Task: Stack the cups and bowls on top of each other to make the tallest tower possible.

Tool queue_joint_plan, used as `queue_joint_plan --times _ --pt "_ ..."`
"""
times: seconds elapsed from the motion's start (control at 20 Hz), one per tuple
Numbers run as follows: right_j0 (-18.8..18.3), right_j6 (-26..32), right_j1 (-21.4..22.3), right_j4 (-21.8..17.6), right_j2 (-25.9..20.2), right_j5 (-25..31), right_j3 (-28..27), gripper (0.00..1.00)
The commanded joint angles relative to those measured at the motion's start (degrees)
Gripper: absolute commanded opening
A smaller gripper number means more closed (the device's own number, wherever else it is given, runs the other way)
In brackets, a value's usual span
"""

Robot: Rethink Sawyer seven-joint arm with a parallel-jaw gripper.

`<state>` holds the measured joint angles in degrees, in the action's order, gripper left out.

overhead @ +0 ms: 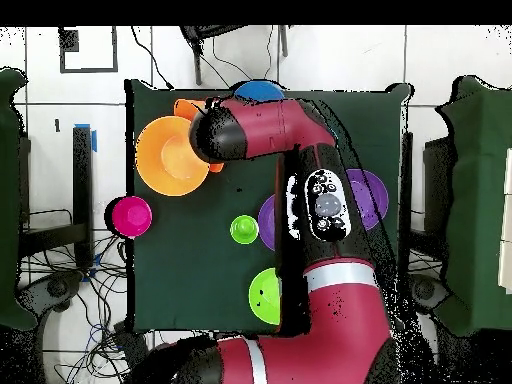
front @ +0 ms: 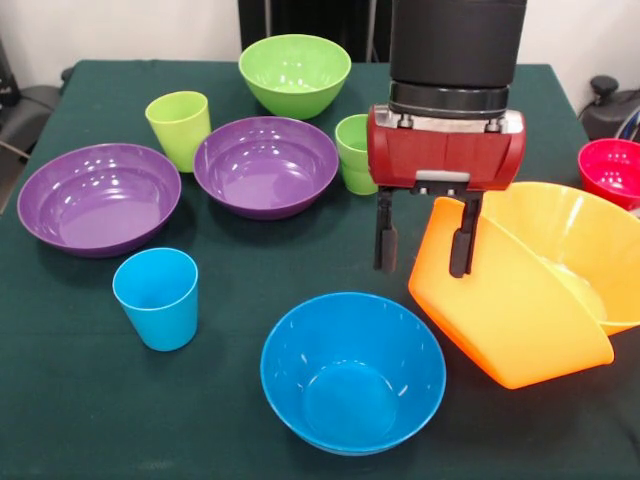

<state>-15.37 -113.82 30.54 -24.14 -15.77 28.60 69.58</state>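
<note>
My gripper (front: 423, 243) hangs open at the right of the front view. Its fingers straddle the upper left rim of a tilted orange bowl (front: 500, 310); one finger is over the bowl's wall, the other is outside it. A second, paler orange bowl (front: 580, 240) sits nested against the first. The blue bowl (front: 352, 370) stands upright just in front of the gripper. The ridged green cup (front: 352, 152) is behind the gripper. In the overhead view the arm hides the gripper, and the orange bowls (overhead: 172, 155) show at the upper left.
On the green table (front: 90, 400) stand two purple bowls (front: 98, 197) (front: 266, 165), a sky blue cup (front: 157, 298), a yellow-green cup (front: 179, 128), a green bowl (front: 295, 72) at the back and a small red bowl (front: 610, 170) at the right edge.
</note>
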Motion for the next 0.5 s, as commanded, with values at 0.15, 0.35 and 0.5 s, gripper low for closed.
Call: queue_joint_plan --times 0.15,0.35,0.5 --pt "3.4 -4.2 2.8 0.3 1.9 2.4 9.0 1.0" --pt "5.3 -6.3 2.7 -0.3 3.5 -0.5 10.7 1.0" --pt "6.3 -6.9 2.3 -0.8 4.4 -2.3 11.6 1.0"
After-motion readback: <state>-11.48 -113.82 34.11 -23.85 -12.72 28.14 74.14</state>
